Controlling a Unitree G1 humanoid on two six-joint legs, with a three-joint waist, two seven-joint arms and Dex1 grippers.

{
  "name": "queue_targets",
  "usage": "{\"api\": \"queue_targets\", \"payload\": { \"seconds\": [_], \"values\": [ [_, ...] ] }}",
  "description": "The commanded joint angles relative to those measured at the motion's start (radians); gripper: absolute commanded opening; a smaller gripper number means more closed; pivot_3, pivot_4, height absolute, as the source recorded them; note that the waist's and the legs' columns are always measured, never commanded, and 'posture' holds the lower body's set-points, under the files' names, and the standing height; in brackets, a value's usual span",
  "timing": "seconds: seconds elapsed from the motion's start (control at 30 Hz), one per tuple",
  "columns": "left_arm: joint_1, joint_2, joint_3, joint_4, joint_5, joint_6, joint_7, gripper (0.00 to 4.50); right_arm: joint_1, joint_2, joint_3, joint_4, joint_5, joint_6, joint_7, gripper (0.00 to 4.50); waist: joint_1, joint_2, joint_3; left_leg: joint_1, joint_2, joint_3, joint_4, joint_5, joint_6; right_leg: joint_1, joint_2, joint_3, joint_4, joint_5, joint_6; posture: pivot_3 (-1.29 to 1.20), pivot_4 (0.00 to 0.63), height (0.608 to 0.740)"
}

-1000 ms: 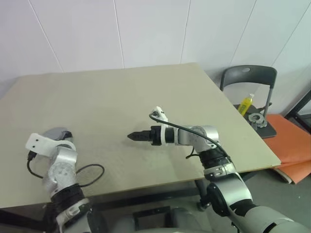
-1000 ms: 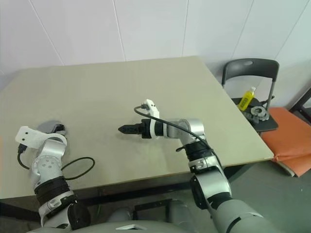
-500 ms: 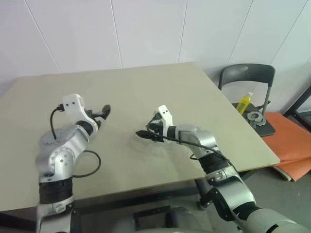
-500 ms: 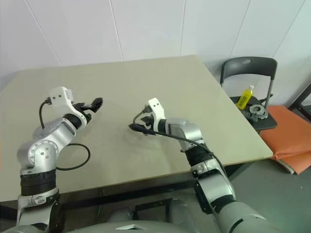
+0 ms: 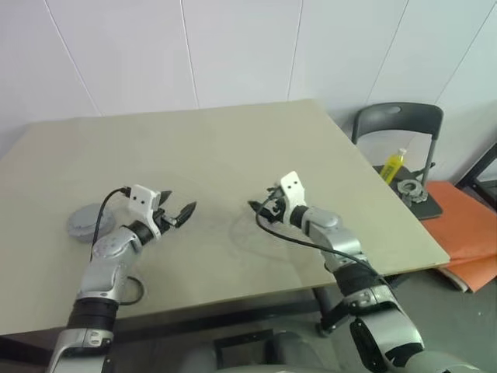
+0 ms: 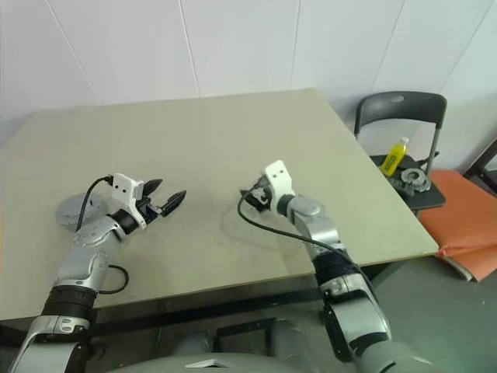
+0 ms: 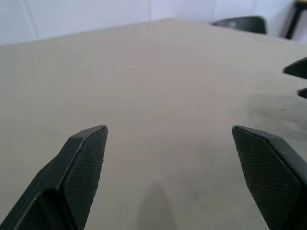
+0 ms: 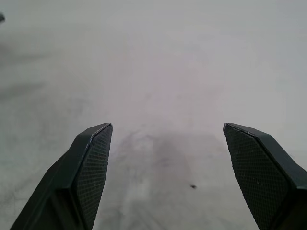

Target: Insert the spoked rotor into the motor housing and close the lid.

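A round grey metal piece (image 5: 84,221) lies flat on the table's left side, partly behind my left arm and its cable; whether it is the motor housing or the lid I cannot tell. My left gripper (image 5: 177,205) hovers low over the table just right of it, pointing toward the middle, open, with nothing between its fingers (image 7: 86,158). My right gripper (image 5: 258,203) faces it from the right, also low and open, and its fingers (image 8: 93,163) frame bare tabletop. On the chair seat to the right rests a small ring-shaped metal part (image 5: 409,189), too small to identify as the spoked rotor.
The beige table (image 5: 233,148) stands against a white wall. Off its right edge is a black folding chair (image 5: 397,124) with a yellow bottle (image 5: 393,165) on its seat, and orange mats (image 5: 466,233) lie on the floor beyond.
My left arm has swung up from beside the grey piece and come down with its gripper pointing toward the table's middle. My right gripper has drawn back to the right and rolled.
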Motion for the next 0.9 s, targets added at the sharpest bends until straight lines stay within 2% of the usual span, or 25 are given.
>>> {"api": "queue_targets", "payload": {
  "seconds": [0.03,0.4,0.9],
  "values": [
    [-0.024,-0.013,0.023,-0.064,-0.027,-0.024,-0.044,4.42,0.003,-0.01,-0.033,-0.109,0.027,-0.037,0.016,3.9,-0.001,0.0,0.0,0.0,0.0,0.0,0.0,0.0,0.0,0.0,0.0,0.0,0.0,0.0,0.0,0.0,0.0,0.74],
    [0.032,0.014,0.043,-0.101,-0.03,-0.064,-0.156,4.42,0.076,-0.059,-0.007,-0.221,0.057,-0.045,0.163,3.9,0.0,0.0,0.0,0.002,0.0,0.0,0.001,0.0,0.0,0.001,0.0,0.0,0.001,-0.001,0.002,0.0,0.0,0.74],
    [0.07,0.036,0.087,-0.134,-0.033,-0.061,-0.174,4.42,0.094,-0.103,-0.02,-0.244,0.074,-0.046,0.257,3.9,0.001,0.0,0.0,0.002,0.001,0.0,0.001,0.0,0.0,0.002,0.0,0.0,0.002,-0.001,0.002,0.0,0.0,0.74]
  ]
}}
